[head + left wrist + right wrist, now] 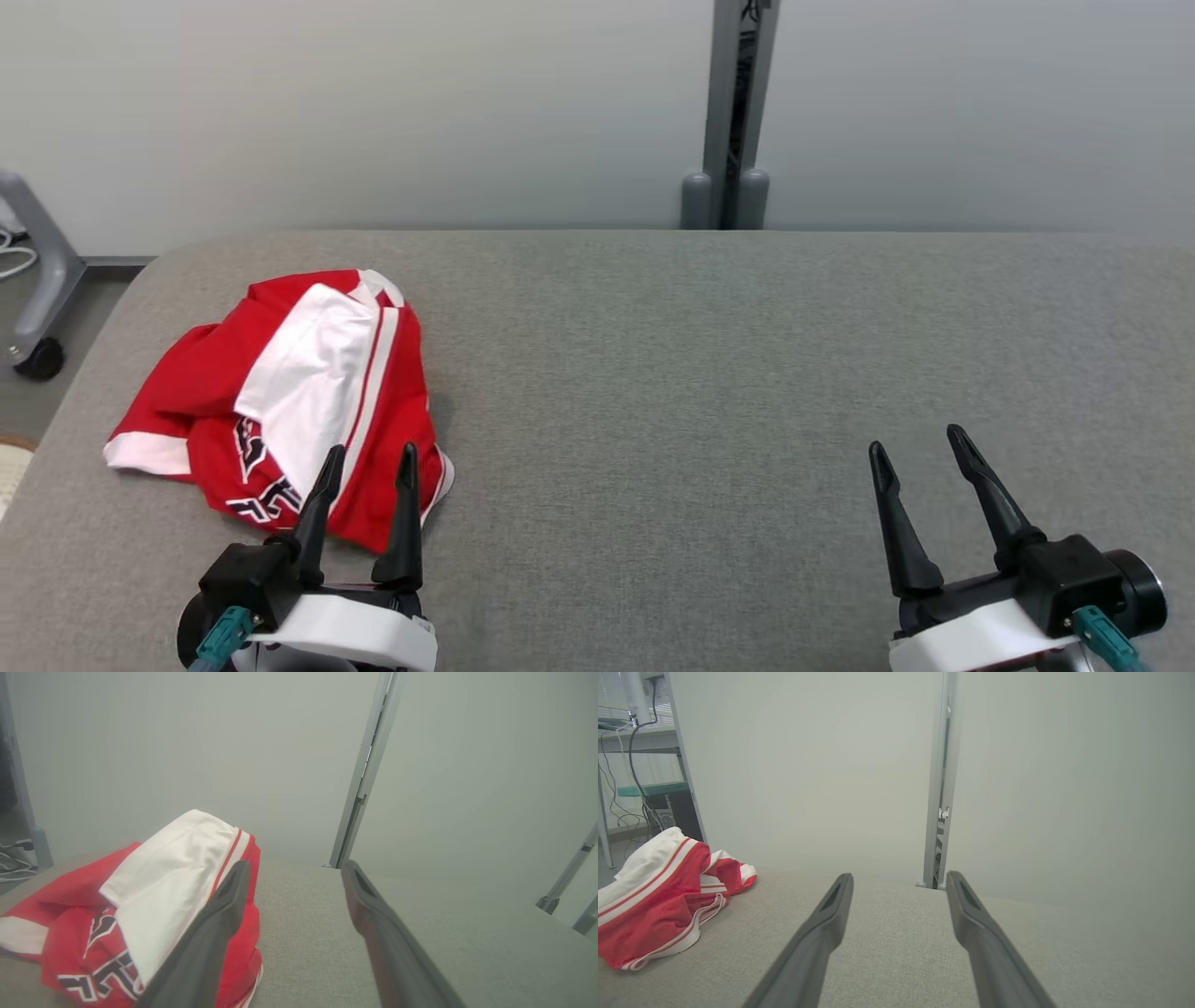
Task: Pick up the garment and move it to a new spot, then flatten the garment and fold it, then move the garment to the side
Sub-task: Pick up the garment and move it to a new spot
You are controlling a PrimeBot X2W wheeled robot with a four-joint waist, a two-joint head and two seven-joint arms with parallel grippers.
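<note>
So the red-and-white garment (280, 401) is seen bunched up in a heap on the grey fabric-topped desk (700, 373), over at about 9 o'clock in the head view. A white panel edged with a red stripe is turned up on top, and some dark lettering can be made out on the near red part. The left claw (371, 455) is found at roughly 7 o'clock, fingers spread apart and nothing gripped. Its tips are lined up over the near edge of the heap, though whether cloth is actually touched can't be told. The right claw (917, 441) is at 5 o'clock, also wide open and empty, held over bare desk and well apart from the garment. A grey post (738, 112) is seen at 12 o'clock behind the desk against a pale wall, and a black caster wheel (39, 359) is spotted on the floor past the desk's 9 o'clock side.
</note>
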